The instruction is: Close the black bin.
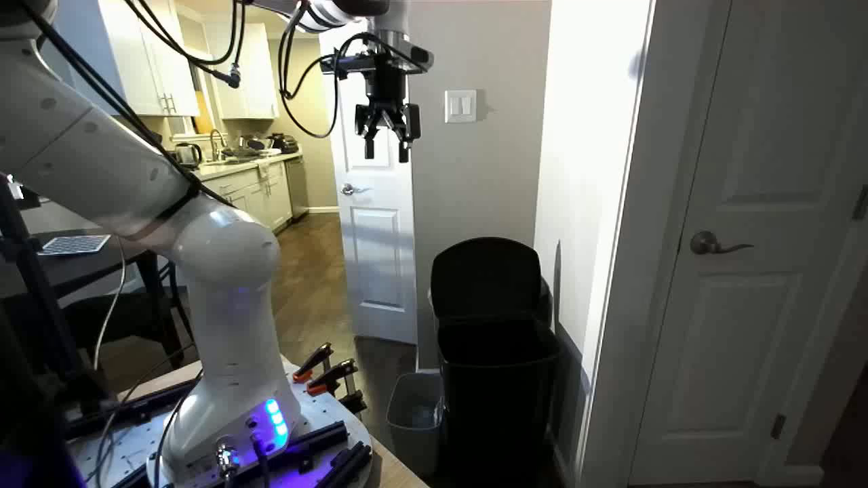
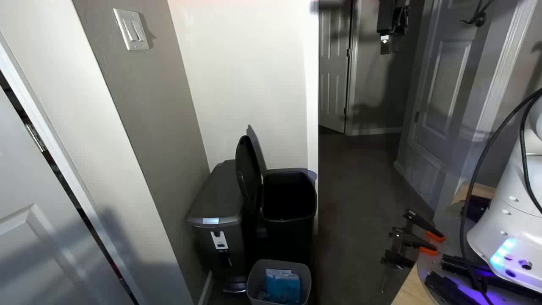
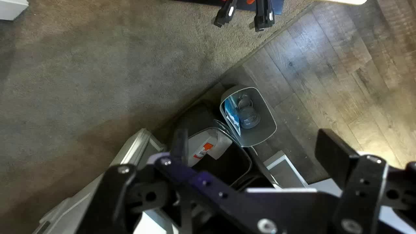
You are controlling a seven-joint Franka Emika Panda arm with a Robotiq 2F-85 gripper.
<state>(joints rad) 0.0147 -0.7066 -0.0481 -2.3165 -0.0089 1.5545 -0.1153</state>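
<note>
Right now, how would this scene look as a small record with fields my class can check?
target: black bin, standing upright
lid state: black lid raised, opening uncovered
arm tool: gripper, open, holding nothing
beside target: small grey bin with a blue packet inside
also near: dark pedal bin, lid down
task status: not yet closed
</note>
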